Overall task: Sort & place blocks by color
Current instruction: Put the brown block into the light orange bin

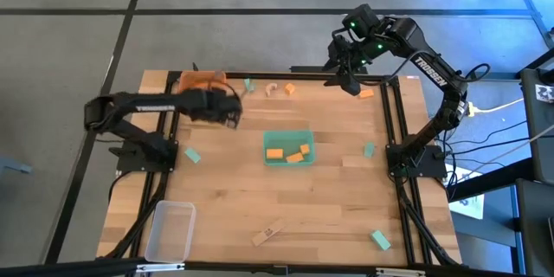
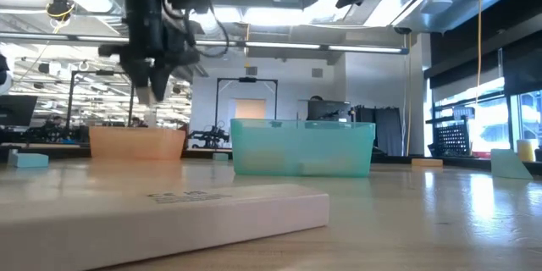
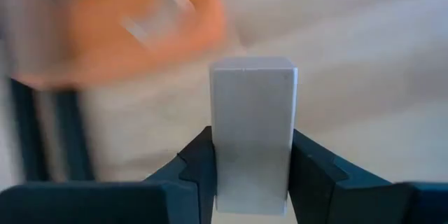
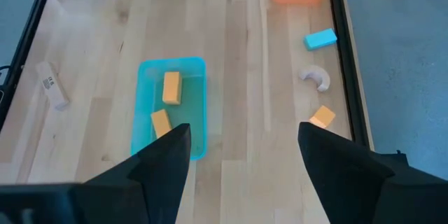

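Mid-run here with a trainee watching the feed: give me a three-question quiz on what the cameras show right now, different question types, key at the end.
1. True or false: the left hand is shut on a pale block.
2. Multiple choice: the blocks lying in the green tray are A) orange, B) mint-green, C) pale wood.
3. Fill in: the clear tray sits at the table's near-____ corner, seen from the high view.

Key
1. True: its fingers clamp the pale block, near the orange tray.
2. A: orange blocks lie in it, so colours do not match.
3. Left. The right hand is open, raised over the far edge.
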You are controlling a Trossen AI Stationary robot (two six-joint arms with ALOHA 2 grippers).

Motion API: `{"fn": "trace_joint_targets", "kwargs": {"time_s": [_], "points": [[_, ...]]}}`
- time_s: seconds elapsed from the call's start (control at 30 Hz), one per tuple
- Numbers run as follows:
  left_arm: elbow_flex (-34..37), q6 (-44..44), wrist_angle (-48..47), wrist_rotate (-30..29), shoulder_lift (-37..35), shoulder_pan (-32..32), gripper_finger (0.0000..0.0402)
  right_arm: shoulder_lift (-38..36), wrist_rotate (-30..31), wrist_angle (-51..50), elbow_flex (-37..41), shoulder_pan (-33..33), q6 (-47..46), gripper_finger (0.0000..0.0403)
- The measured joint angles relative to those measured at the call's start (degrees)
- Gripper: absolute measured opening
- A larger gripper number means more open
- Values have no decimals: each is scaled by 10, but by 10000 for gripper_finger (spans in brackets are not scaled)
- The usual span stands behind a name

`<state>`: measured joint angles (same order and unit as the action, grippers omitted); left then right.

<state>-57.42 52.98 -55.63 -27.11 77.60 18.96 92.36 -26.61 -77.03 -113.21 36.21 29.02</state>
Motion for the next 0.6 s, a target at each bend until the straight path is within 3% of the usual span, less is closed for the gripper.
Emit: {"fn": "trace_joint_targets", "kwargs": {"time_s": [0.13, 0.3, 0.6], "points": [[-28, -78, 2, -13, -16, 102, 121, 0, 0, 0, 0, 0, 0, 264], [-42, -168, 30, 16, -11, 214, 121, 0, 0, 0, 0, 0, 0, 264], [-42, -212, 50, 55, 21, 306, 121, 0, 0, 0, 0, 0, 0, 264]]}}
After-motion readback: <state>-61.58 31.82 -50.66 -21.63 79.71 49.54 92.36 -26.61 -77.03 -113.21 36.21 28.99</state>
